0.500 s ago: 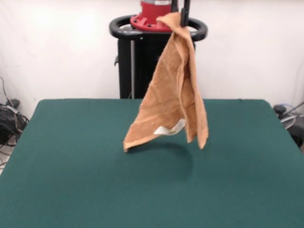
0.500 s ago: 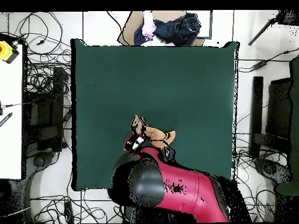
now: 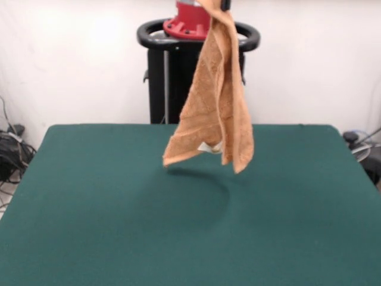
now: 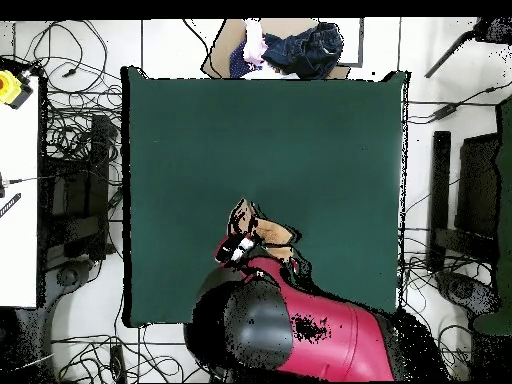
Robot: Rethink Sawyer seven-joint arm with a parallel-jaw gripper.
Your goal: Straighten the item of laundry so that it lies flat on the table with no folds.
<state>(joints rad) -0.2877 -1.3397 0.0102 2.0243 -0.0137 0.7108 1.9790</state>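
From the front, an orange towel (image 3: 214, 101) hangs in long folds above the green table (image 3: 89, 226), clear of the cloth, its top bunched at the picture's upper edge where the gripper (image 3: 225, 5) clamps it. A white label (image 3: 206, 146) peeps out near its lower hem, and its shadow falls on the table below it. From overhead, the red arm (image 4: 320, 335) reaches in over the table's robot-side edge, with the towel (image 4: 268, 232) showing just beyond the gripper (image 4: 238, 246)
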